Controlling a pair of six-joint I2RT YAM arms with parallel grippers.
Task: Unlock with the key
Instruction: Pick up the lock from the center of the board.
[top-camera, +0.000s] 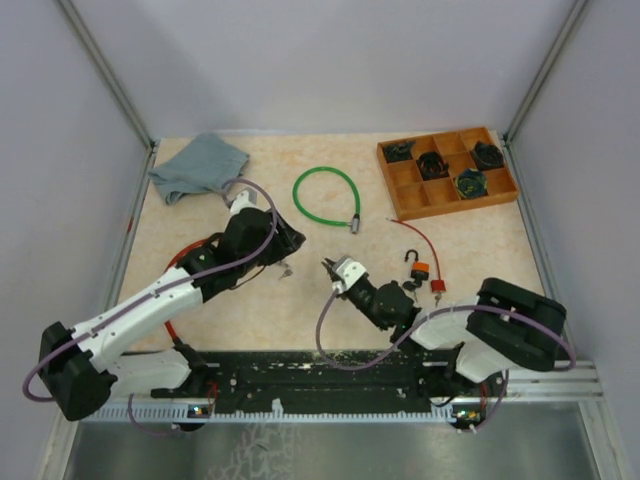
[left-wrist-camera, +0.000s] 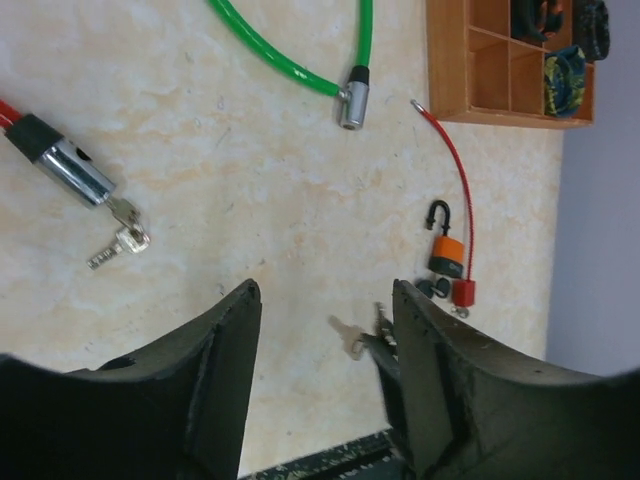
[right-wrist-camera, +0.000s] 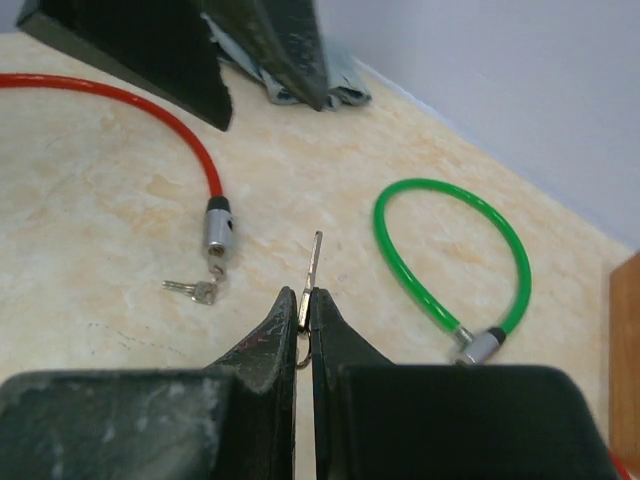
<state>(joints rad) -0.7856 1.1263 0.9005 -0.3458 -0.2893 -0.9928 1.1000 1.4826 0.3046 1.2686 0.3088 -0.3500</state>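
The task is at an early stage. The key (right-wrist-camera: 315, 262) is off the table and pinched by its head in the right gripper (right-wrist-camera: 304, 298), blade sticking straight out past the fingertips at the centre of the right wrist view. It is not in any lock yet, so the reach, insertion and turn are all left.

Which lock it fits is hard to tell. The red lock (right-wrist-camera: 217, 228), left of centre, has a key in its barrel with a second key (right-wrist-camera: 193, 290) hanging from it. The green lock (right-wrist-camera: 478, 345), at lower right, shows none, so that is probably the target. The padlock (left-wrist-camera: 447, 252) lies near the right edge of the left wrist view.

From above, the right arm folds back at the lower right and its forearm runs in toward the middle of the frame, gripper well above the table. The left arm stretches diagonally from the lower left. The left gripper (left-wrist-camera: 325, 320) hangs above the table with its jaws partly spread and nothing between them.
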